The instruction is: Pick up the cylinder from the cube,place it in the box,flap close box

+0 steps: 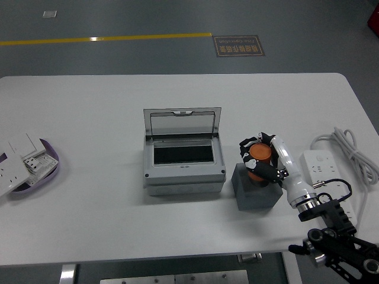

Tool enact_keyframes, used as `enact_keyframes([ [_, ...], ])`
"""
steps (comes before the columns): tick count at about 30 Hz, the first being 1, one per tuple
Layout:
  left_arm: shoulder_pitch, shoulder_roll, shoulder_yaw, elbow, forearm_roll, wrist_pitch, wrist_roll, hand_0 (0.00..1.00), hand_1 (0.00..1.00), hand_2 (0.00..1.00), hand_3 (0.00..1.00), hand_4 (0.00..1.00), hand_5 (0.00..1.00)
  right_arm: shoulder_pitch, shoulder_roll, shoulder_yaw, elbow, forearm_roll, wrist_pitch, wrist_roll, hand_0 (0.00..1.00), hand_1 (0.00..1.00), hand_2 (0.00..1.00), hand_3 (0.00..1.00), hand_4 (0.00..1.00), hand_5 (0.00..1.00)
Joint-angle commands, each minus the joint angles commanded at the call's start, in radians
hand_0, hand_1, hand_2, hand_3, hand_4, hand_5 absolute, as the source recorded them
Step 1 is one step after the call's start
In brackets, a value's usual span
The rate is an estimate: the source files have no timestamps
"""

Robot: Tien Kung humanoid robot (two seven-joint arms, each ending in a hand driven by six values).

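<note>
An orange cylinder point(259, 157) stands on a dark grey cube point(256, 190) right of the middle of the table. My right hand point(265, 160) reaches in from the lower right and its black fingers point(246, 150) are wrapped around the cylinder, which is still on the cube. A grey box point(183, 175) stands just left of the cube with its clear flap lid point(182, 123) raised upright at the back; the inside looks dark and empty. My left arm is not in view.
A white power strip point(324, 170) with a coiled cable point(355, 154) lies at the right edge, close to my right forearm. White sockets on a purple tray point(26, 165) sit at the far left.
</note>
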Motion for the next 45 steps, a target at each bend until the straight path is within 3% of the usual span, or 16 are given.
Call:
enact_keyframes([
  [3,0.002,-0.001,0.007,0.002,-0.005,0.0,0.001,0.594,0.628,0.617,0.637,0.695,0.213,0.037,0.019,-0.017,0.003,-0.04,0.009,-0.041,0.315,0.236,0.217,0.199,0.002,0.002],
  [7,-0.001,-0.001,0.021,0.005,-0.017,0.001,0.001,0.594,0.628,0.618,0.637,0.695,0.213,0.126,0.065,-0.076,0.0,-0.15,0.05,-0.154,0.302,0.237,0.207,0.195,0.002,0.002],
  [11,-0.007,0.0,0.03,0.005,-0.023,0.0,0.002,0.594,0.628,0.618,0.637,0.695,0.213,0.216,0.117,-0.125,0.013,-0.3,0.137,-0.302,0.302,0.237,0.207,0.195,0.002,0.002],
  [12,-0.008,0.0,0.032,0.005,-0.024,0.0,0.002,0.595,0.628,0.618,0.637,0.696,0.212,0.239,0.131,-0.135,0.016,-0.336,0.162,-0.338,0.183,0.202,0.195,0.189,0.002,0.002],
  [17,-0.007,0.002,0.049,0.008,-0.035,0.001,0.003,0.595,0.628,0.618,0.637,0.696,0.212,0.344,0.195,-0.185,0.02,-0.528,0.281,-0.529,0.183,0.202,0.195,0.189,0.002,0.002],
  [18,-0.007,0.002,0.053,0.01,-0.038,0.001,0.003,0.595,0.628,0.618,0.637,0.696,0.212,0.362,0.204,-0.196,0.018,-0.561,0.302,-0.561,0.18,0.24,0.226,0.201,0.002,0.002],
  [23,-0.007,0.006,0.064,0.013,-0.048,0.002,0.003,0.595,0.628,0.618,0.637,0.696,0.212,0.425,0.229,-0.253,-0.007,-0.732,0.416,-0.725,0.18,0.24,0.226,0.201,0.002,0.002],
  [26,-0.009,0.005,0.066,0.013,-0.049,0.002,0.003,0.595,0.628,0.618,0.638,0.697,0.213,0.438,0.237,-0.275,-0.025,-0.818,0.46,-0.796,0.204,0.266,0.269,0.23,0.002,0.002],
  [29,-0.01,0.005,0.068,0.013,-0.05,0.002,0.003,0.595,0.628,0.618,0.638,0.697,0.213,0.449,0.242,-0.293,-0.041,-0.896,0.479,-0.857,0.204,0.266,0.269,0.23,0.002,0.002],
  [30,-0.011,0.005,0.068,0.013,-0.049,0.002,0.003,0.595,0.628,0.618,0.637,0.697,0.213,0.451,0.243,-0.297,-0.046,-0.916,0.48,-0.867,0.481,0.444,0.451,0.422,0.117,0.002],
  [35,-0.012,0.005,0.068,0.011,-0.047,0.002,0.004,0.595,0.628,0.618,0.637,0.697,0.213,0.458,0.248,-0.304,-0.064,-0.996,0.469,-0.88,0.481,0.444,0.451,0.422,0.117,0.002],
  [36,-0.012,0.005,0.068,0.011,-0.046,0.002,0.004,0.595,0.628,0.618,0.637,0.699,0.214,0.459,0.248,-0.305,-0.065,-1.001,0.464,-0.878,0.699,0.649,0.635,0.661,0.383,0.125],
  [41,-0.013,0.004,0.07,0.01,-0.044,0.002,0.004,0.595,0.628,0.618,0.637,0.699,0.214,0.463,0.251,-0.307,-0.075,-1.004,0.447,-0.871,0.699,0.649,0.635,0.661,0.383,0.125],
  [42,-0.013,0.004,0.07,0.009,-0.043,0.002,0.004,0.595,0.628,0.618,0.637,0.698,0.214,0.463,0.252,-0.308,-0.078,-1.002,0.445,-0.869,0.739,0.66,0.648,0.666,0.446,0.246],
  [45,-0.014,0.003,0.068,0.008,-0.04,0.002,0.005,0.595,0.628,0.618,0.637,0.698,0.214,0.464,0.254,-0.309,-0.087,-0.999,0.442,-0.866,0.739,0.66,0.648,0.666,0.446,0.246],
])
